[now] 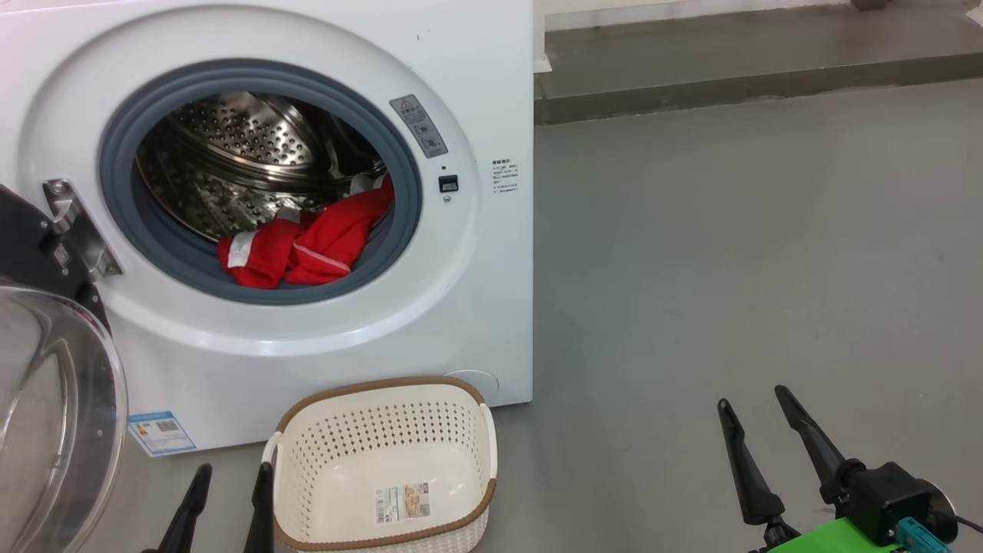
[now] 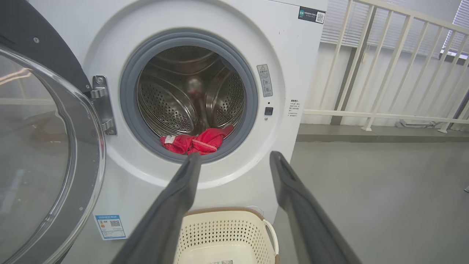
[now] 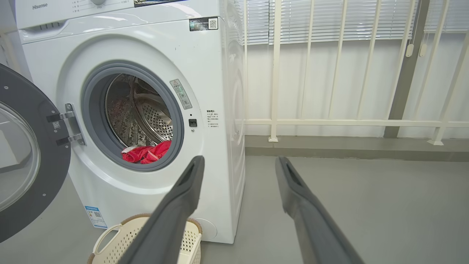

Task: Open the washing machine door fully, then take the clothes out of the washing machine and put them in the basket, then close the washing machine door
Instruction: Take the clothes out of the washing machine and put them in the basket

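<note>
head / door: washing machine door point(image 1: 46, 415) is swung out left on its hinge point(image 1: 77, 230). Looks fully open to me.
head / clothes: red clothes point(image 1: 307, 242) are bunched at the drum's front lip, lower right of the opening, lapping onto the grey rubber ring point(image 1: 117, 161).
head / basket: basket point(image 1: 384, 382) is empty, on the floor point(image 1: 729, 230), close against the washing machine point(image 1: 476, 307) front, under the opening.
head / claws: left gripper point(image 1: 235, 470) sits low, just beside the basket's left rim. Right gripper point(image 1: 751, 398) is well off to the right over bare floor. Both are spread, nothing grasped.
left wrist / aim: fingers point(image 2: 183, 190) frame the opening's lower edge, with the clothes just above the left tip and the basket below.
right wrist / aim: I'm looking past the machine's right front corner. Clothes sit well left of my fingers.
risk / snag: fabric drags on the ring, so I only pull part of it out.
risk / drop: a loose pinch lets a garment fall on the floor short of the basket.
risk / bump: left arm sits between door and basket. A careless reach could knock the door inward or shove the basket away.
</note>
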